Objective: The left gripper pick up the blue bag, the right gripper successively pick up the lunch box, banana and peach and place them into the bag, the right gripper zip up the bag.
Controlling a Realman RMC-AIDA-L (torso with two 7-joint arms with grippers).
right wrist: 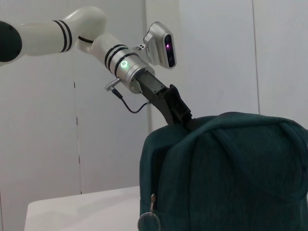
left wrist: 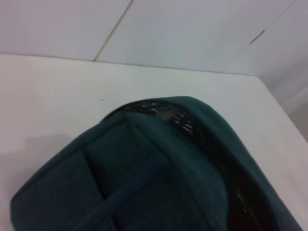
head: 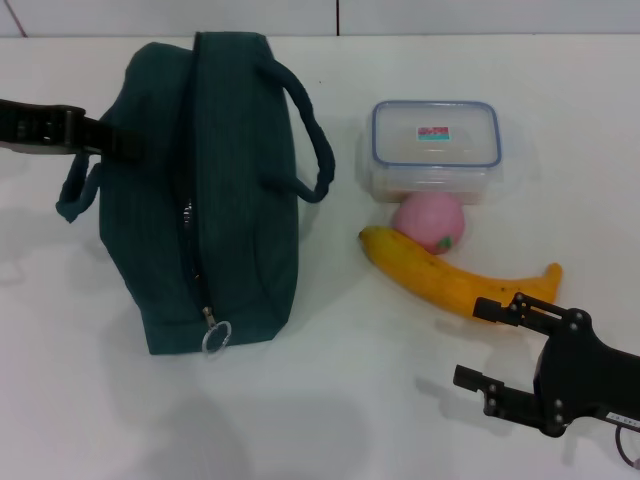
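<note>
1. White surface [head: 330,400], head view: blue bag [head: 215,200] unzipped, lying left; left hand [head: 105,138] at its handle, grip unclear. Lunch box [head: 435,148], peach [head: 430,222], banana [head: 450,280] grouped near spread right hand [head: 492,345], within reach.
2. Left wrist view: bag [left wrist: 159,183] directly beneath.
3. Right wrist view: left hand [right wrist: 179,111] meets the bag's top [right wrist: 231,168], seemingly to lift it.

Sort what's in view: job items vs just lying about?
Job:
bag, left gripper at its far handle
lunch box
peach
banana
right gripper, open, near the banana

Lying about:
nothing; only the table
</note>
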